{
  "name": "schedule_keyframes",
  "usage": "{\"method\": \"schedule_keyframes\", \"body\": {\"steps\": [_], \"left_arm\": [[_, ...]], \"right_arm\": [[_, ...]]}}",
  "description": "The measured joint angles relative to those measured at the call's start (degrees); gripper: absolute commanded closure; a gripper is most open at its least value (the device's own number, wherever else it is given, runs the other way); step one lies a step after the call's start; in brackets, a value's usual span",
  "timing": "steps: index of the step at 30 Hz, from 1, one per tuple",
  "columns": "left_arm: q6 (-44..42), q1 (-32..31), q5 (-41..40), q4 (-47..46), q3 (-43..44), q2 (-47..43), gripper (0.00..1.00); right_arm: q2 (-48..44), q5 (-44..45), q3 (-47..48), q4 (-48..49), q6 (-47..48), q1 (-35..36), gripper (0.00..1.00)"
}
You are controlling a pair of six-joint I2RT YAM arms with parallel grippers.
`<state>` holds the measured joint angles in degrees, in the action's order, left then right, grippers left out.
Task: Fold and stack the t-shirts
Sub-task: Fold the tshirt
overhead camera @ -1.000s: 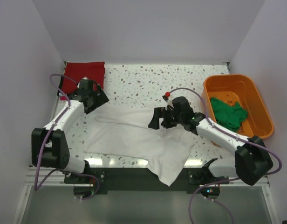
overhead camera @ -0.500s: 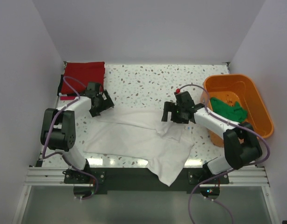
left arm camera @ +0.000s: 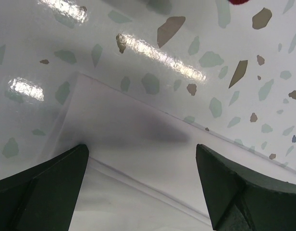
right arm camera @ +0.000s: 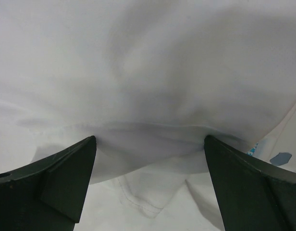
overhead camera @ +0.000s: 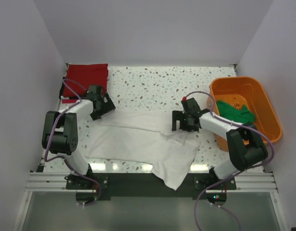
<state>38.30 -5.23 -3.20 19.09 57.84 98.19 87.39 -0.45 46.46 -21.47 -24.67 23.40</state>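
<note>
A white t-shirt (overhead camera: 138,142) lies spread and rumpled over the table's middle, one end hanging over the near edge. My left gripper (overhead camera: 102,107) hovers open over its far left corner (left arm camera: 133,144), one finger on each side, nothing gripped. My right gripper (overhead camera: 181,123) stands open low over a bunched fold at the shirt's right side (right arm camera: 153,86), with white cloth between the fingers (right arm camera: 54,185) but not pinched. A folded red t-shirt (overhead camera: 85,77) sits at the back left corner. A bright green t-shirt (overhead camera: 237,115) lies crumpled in the tub.
An orange plastic tub (overhead camera: 268,103) stands at the right edge of the speckled table (overhead camera: 153,84). White walls close in the left, back and right sides. The arms' purple cables loop near both bases.
My left gripper has shifted a little right over the shirt's far left corner. My right gripper has moved right onto the bunched right side. Both stayed open.
</note>
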Motion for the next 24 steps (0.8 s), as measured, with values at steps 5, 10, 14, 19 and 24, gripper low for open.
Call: {"method": "schedule_keyframes", "body": {"steps": [5, 10, 14, 19, 24], "left_arm": [[0.0, 0.2, 0.0, -0.7, 0.8, 1.2, 0.0], [0.0, 0.4, -0.1, -0.7, 5.7, 5.2, 0.0], [0.0, 0.4, -0.3, -0.7, 11.1, 9.4, 0.0], [0.1, 0.4, -0.3, -0.6, 14.4, 11.8, 0.0], [0.1, 0.4, -0.3, -1.1, 13.2, 10.9, 0.0]], "right_arm": [[7.0, 2.5, 7.3, -0.4, 3.1, 0.0, 0.01], [14.6, 8.0, 15.5, -1.0, 5.9, -0.1, 0.01], [19.4, 9.9, 21.6, -1.2, 8.5, -0.7, 0.01], [21.7, 10.6, 27.2, -2.2, 11.7, -2.1, 0.01], [16.4, 9.1, 26.7, -3.8, 13.3, -2.7, 0.02]]}}
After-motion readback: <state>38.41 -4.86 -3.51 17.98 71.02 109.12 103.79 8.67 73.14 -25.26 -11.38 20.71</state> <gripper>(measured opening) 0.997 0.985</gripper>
